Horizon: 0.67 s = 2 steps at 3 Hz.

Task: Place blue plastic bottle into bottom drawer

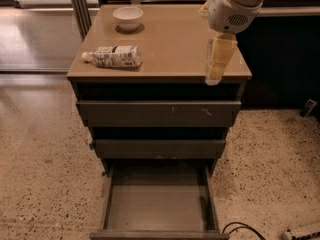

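Blue plastic bottle [114, 57]: lying on its side on the tan cabinet top [170, 44], close to the front left corner, white cap toward the left edge, pale label with dark print turned upward. Untouched by anything else; well apart from the gripper.

Bottom drawer [159, 204]: pulled far out toward the camera, flat grey interior exposed, side walls and front rim visible, front edge cut off by the lower border of the view. Directly below the two shallower drawers.

Middle drawer [160, 148] and top drawer [158, 114]: each drawn out only slightly, fronts stepped so that the top one overhangs the middle one, dark gaps above both.

White bowl [128, 18]: upright near the rear left of the cabinet top, behind the bottle and clear of it.

Gripper [214, 76]: pale yellow, pointing downward above the front right corner of the cabinet top, tip about level with the front edge, hanging from the rounded white arm [235, 4] entering from the upper right. Holding nothing. Fully open.

Surroundings: speckled floor [45, 174] on both sides of the cabinet; dark cable [240, 228] looping on the floor beside the lower right of the bottom drawer.
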Tool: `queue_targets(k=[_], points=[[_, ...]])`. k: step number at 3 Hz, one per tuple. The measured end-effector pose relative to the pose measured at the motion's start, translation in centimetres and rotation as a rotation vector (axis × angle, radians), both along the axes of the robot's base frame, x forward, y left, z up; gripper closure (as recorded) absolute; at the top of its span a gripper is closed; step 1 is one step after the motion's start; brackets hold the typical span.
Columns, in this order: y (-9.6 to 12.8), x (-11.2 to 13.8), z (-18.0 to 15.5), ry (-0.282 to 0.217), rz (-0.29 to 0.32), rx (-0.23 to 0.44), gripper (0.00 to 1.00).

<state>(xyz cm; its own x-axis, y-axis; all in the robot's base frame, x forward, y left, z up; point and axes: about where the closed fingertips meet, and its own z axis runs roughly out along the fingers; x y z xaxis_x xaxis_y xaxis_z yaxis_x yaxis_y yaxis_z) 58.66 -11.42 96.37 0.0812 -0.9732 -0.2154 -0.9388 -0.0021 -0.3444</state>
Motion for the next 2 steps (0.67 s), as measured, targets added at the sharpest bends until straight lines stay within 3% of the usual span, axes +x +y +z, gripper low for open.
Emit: queue_targets(k=[2], points=[[3.8, 6.2, -2.0, -0.023, 0.115, 0.023, 0.00]])
